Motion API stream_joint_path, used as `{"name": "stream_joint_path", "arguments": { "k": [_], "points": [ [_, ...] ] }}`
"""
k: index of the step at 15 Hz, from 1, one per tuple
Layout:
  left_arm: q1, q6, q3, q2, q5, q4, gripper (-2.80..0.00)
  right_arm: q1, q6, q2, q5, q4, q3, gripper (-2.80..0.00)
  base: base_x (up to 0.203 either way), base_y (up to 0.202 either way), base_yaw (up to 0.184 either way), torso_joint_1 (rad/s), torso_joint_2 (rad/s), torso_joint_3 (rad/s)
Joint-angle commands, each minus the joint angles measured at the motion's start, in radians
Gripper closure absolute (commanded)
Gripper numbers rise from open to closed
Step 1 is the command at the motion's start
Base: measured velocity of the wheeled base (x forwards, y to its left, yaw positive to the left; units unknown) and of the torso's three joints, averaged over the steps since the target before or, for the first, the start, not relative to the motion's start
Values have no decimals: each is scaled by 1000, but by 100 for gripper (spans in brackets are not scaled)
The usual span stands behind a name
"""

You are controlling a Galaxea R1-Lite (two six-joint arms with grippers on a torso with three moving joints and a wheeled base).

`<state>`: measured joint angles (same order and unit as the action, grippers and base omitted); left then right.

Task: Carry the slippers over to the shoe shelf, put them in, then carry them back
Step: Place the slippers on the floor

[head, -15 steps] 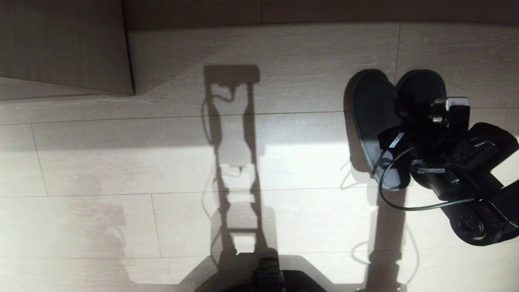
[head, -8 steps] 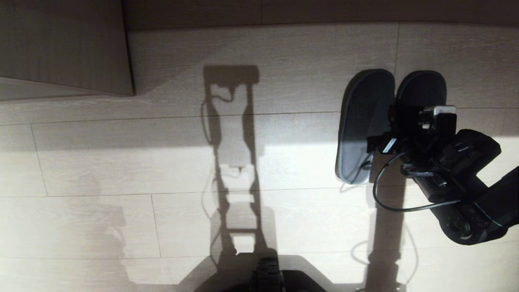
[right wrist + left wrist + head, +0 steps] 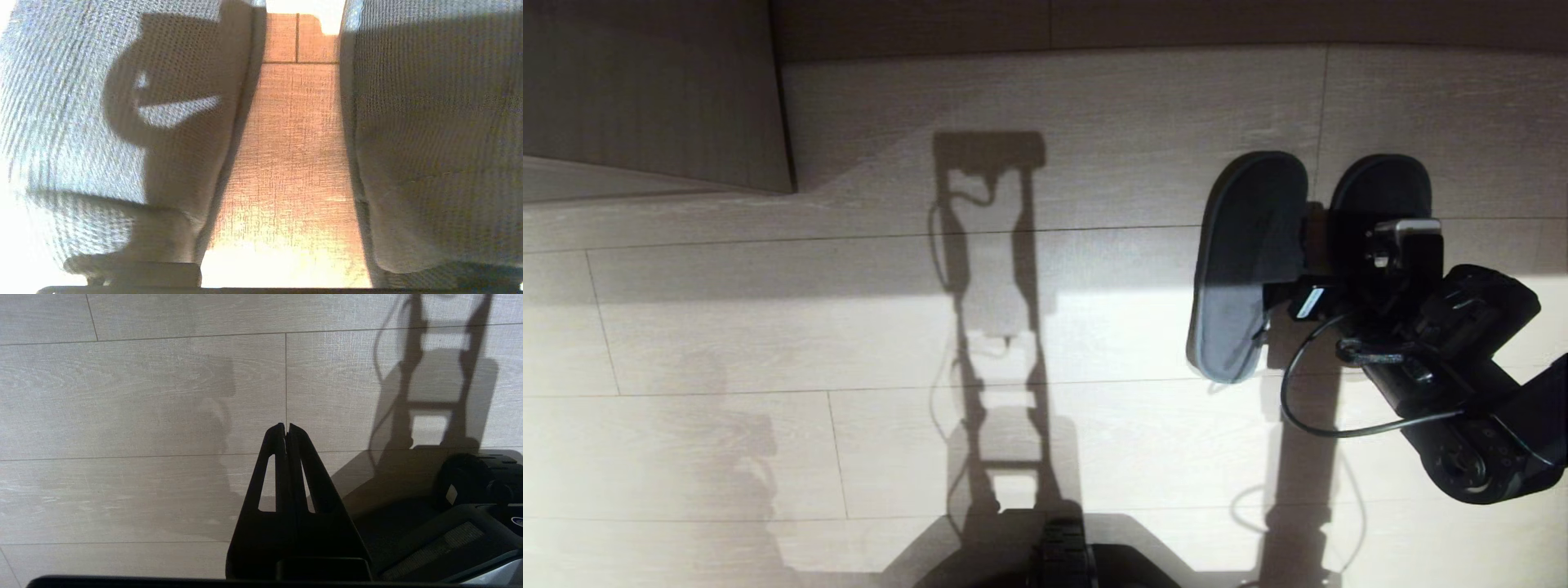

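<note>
Wheels and dark base [image 3: 1062,555] of your robot are showing at the near edge of the head view, throwing a long shadow up the pale plank floor [image 3: 768,343]. Your left gripper [image 3: 286,430] is hanging parked over bare floor beside that base, its two fingers pressed together at the tips and holding nothing. Farther out on your right side, your right arm is reaching forward and down, its black wrist and looping cable lying above the near ends of the slippers [image 3: 1245,269]. You are looking at a pair lying flat on the floor, side by side and lengthwise away from you; the left one is fully showing, half in sunlight and half in shade, while the right one [image 3: 1380,184] is showing only its far end past the wrist. Your right gripper [image 3: 1319,245] is sitting low between the two, and in the head view its fingers are hidden under the wrist. From the right wrist view you are seeing woven grey-blue fabric [image 3: 102,122] filling one side and more of it [image 3: 441,143] filling the other, with a strip of bare floor running between them; nothing is lying between the jaws, and the slippers are resting on the floor just to either side, so the gripper is standing spread and empty. Beyond everything, at the far left, a beige wood-grain panel [image 3: 645,90] is standing on the floor, well apart from the slippers.
</note>
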<state>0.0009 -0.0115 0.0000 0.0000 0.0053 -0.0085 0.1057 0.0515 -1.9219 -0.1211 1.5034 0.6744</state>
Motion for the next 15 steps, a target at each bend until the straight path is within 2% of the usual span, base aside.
{"name": "stream_joint_path", "arguments": {
  "k": [1,15],
  "points": [
    [-1,-1,0,-2,1,-1,0,0,1,50,-2,18,-27,-280,0,0,0,0,0,0],
    [1,-1,0,-2,1,-1,0,4,4,137,29,-23,-193,-280,0,0,0,0,0,0]
  ]
}}
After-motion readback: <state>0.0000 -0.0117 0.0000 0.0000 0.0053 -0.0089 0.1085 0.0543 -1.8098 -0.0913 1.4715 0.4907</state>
